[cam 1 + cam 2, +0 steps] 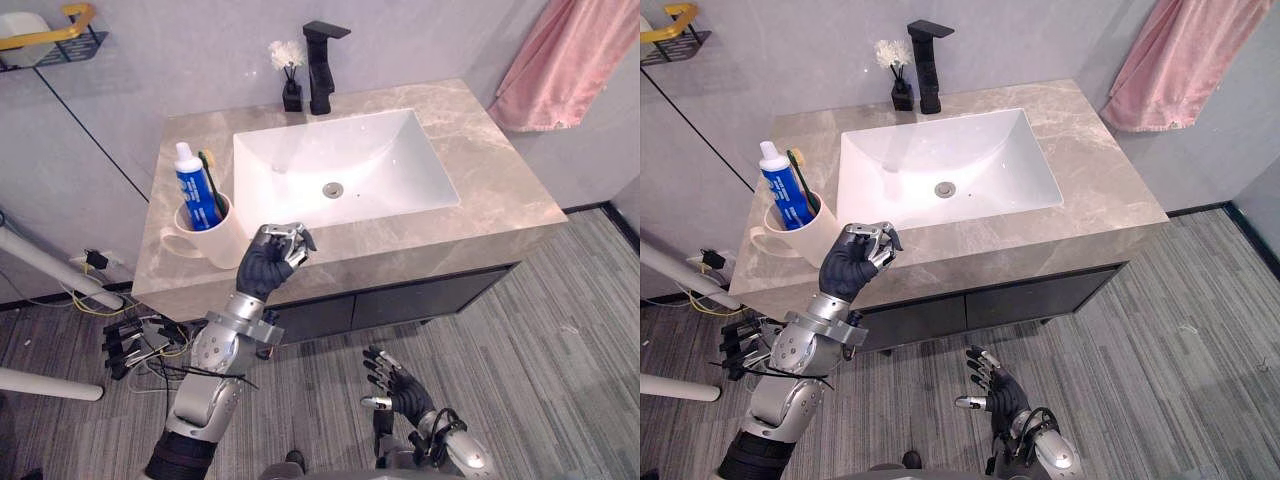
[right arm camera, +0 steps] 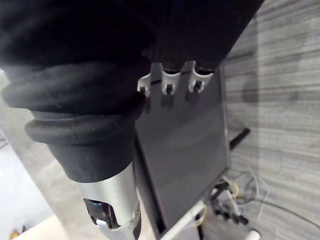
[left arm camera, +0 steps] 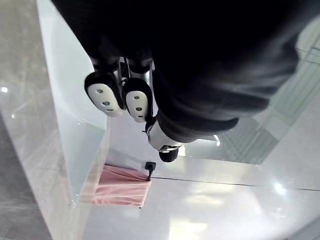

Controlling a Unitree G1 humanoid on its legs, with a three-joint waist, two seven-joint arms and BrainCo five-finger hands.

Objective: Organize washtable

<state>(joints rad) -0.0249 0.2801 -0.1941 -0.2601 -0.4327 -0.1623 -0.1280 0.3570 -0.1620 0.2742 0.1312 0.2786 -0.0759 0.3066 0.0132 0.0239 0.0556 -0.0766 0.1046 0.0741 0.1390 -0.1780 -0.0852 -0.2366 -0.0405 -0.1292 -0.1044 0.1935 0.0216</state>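
Cup point(image 1: 222, 242) is waiting beside the curled, empty left hand point(image 1: 270, 264) (likely its next grasp); right hand point(image 1: 400, 386) is hanging splayed

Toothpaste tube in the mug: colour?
Toothpaste tube: blue with a white top; shows best in the left eye view.

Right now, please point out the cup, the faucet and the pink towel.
cup point(image 1: 215, 245): left eye view, on its front wall.
faucet point(image 1: 320, 75): left eye view, on its upright column.
pink towel point(image 1: 560, 70): left eye view, on its middle.
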